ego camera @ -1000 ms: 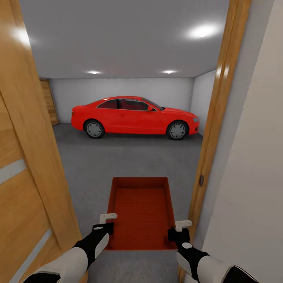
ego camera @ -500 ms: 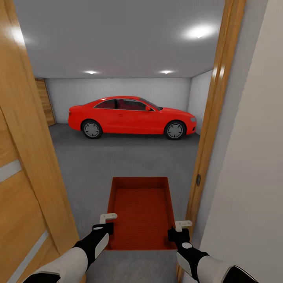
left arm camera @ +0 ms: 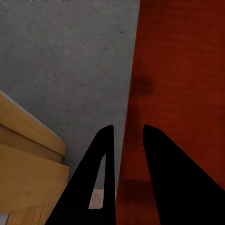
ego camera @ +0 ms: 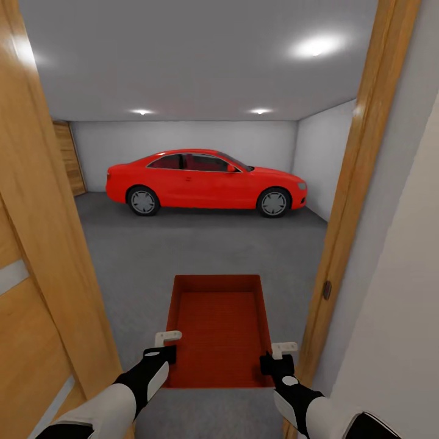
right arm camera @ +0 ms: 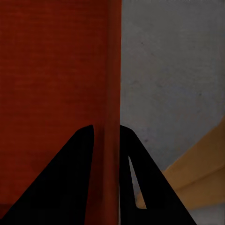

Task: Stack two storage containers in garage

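Both grippers are pinching one storage container (ego camera: 219, 329) low in the frame's centre — left gripper (ego camera: 166, 346) on its left wall, right gripper (ego camera: 275, 356) on its right — above the garage floor (ego camera: 201, 250).

container (ego camera: 216, 329) between door frames, car (ego camera: 206, 182) far ahead

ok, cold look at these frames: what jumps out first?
The red car parked broadside against the garage's far wall, under ceiling spotlights. Next, the orange-red storage container carried low in front, the left hand and right hand each clamped on a side wall. Orange-wood door frames crowd both edges, with grey concrete floor ahead.
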Controlling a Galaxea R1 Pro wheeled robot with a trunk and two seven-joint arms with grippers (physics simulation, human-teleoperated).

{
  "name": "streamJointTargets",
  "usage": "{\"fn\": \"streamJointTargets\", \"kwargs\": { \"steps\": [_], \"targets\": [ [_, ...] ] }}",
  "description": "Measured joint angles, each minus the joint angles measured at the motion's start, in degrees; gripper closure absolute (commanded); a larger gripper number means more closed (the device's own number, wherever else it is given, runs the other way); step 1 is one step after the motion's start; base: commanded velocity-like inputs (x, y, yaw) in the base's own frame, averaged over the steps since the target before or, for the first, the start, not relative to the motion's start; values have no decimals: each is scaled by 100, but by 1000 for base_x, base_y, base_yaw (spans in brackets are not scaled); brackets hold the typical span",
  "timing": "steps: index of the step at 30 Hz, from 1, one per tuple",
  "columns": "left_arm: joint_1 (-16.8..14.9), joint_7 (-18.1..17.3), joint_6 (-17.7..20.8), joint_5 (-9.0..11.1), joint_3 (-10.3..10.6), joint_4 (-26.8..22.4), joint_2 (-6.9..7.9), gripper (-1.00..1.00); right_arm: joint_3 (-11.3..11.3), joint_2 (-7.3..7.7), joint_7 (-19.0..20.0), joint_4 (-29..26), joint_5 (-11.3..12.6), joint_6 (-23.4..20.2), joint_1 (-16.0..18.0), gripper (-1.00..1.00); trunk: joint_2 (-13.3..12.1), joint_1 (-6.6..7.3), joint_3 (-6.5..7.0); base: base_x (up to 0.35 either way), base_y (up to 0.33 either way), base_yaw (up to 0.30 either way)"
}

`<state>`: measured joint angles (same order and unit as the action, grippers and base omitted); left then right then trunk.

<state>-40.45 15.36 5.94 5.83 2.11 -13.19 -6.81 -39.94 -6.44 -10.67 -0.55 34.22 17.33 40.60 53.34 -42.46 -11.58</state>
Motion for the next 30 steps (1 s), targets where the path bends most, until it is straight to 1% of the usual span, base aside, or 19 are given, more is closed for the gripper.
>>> {"fn": "streamJointTargets", "kwargs": {
  "steps": [10,23,30],
  "targets": [
    [-1,1,0,-2,0,0,0,100,-1,0,1,0,3,1,0,100,0,0,0,26,1,0],
    [-1,1,-4,0,2,-1,0,100,-1,0,0,-1,2,4,0,100,0,2,0,237,1,0],
    [-1,2,-6,4,4,-2,0,100,5,0,-3,-4,-7,2,0,100,0,2,0,269,101,0]
  ]
}}
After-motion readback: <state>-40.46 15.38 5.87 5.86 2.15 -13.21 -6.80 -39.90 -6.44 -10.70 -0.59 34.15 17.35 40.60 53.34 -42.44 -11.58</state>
